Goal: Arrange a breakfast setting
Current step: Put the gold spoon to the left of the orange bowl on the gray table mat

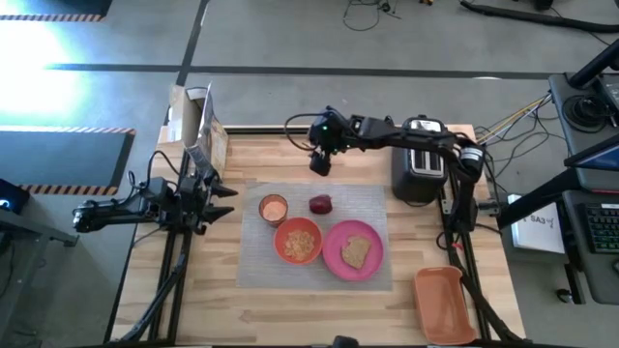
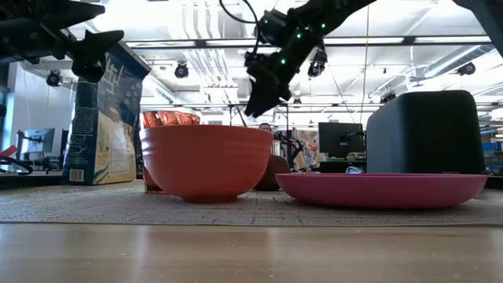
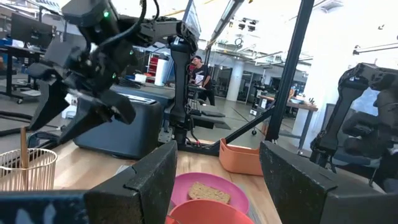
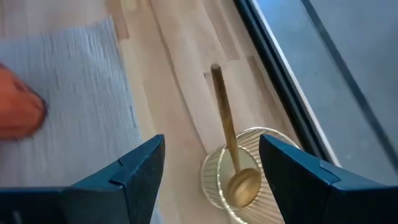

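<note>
grey placemat (image 1: 314, 237) is laid mid-table; pink plate (image 1: 352, 250) with toast (image 1: 356, 251), orange bowl (image 1: 298, 241), cup (image 1: 274, 208) and apple (image 1: 321, 204) are set on it. right gripper (image 4: 211, 180), jaws wide, is held beyond the placemat over the gold spoon (image 4: 229, 140) in a clear holder (image 4: 239, 175). left gripper (image 3: 217, 180), jaws wide, is parked beside the placemat.

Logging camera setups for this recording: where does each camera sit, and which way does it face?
High: above the table, looking down; both arms, mat, plate.
Low: table height, looking level past bowl and plate; arms enter from above.
Left wrist: faces across the table; own open fingers, toast.
Right wrist: looks down at spoon in a holder; fingers open.
High and left wrist views share the toaster.
</note>
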